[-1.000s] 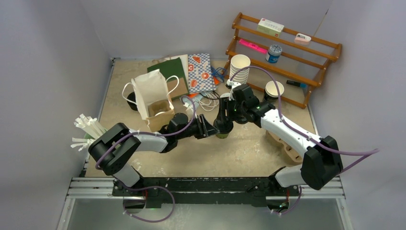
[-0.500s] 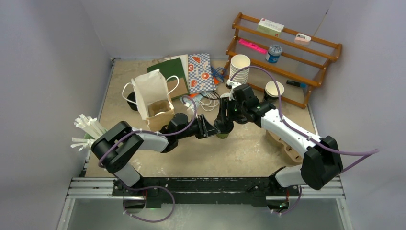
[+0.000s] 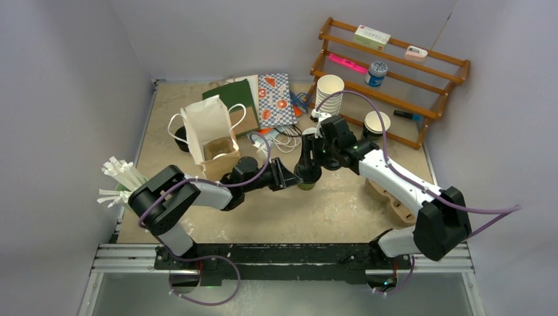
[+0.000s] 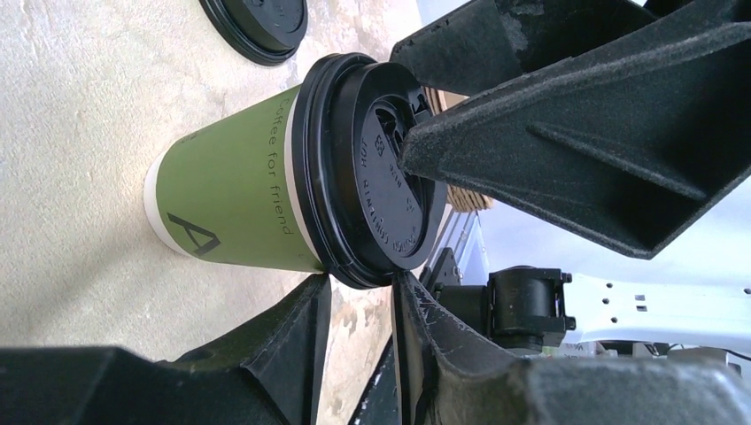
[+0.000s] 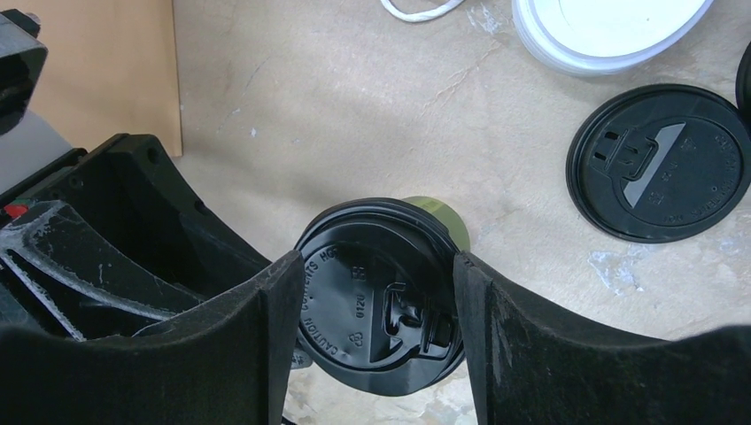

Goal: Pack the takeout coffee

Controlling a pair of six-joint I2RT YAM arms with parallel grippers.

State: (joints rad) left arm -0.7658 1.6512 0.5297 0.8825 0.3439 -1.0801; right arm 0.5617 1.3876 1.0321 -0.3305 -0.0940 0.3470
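A green paper takeout coffee cup (image 3: pixel 305 186) with a black lid (image 5: pixel 381 301) stands upright mid-table. My right gripper (image 5: pixel 379 266) comes down from above, and its two fingers press opposite sides of the lid. My left gripper (image 4: pixel 359 288) reaches in from the left at lid height. Its jaws stand narrow: one fingertip (image 4: pixel 312 297) sits under the lid's rim against the cup (image 4: pixel 239 190) and the other touches the lid's top edge. In the top view both grippers, left (image 3: pixel 293 179) and right (image 3: pixel 308 172), meet at the cup.
An open white paper bag (image 3: pixel 214 141) stands left of the cup. A loose black lid (image 5: pixel 660 164) and white lids (image 5: pixel 611 27) lie beside it. A stack of white cups (image 3: pixel 329 92), a dark lidless cup (image 3: pixel 377 123) and a wooden rack (image 3: pixel 395 66) stand behind. Straws (image 3: pixel 122 174) sit far left.
The left gripper's jaws have narrowed slightly onto the lid's rim and its arm has shifted a little. The right gripper and the cup have stayed put.
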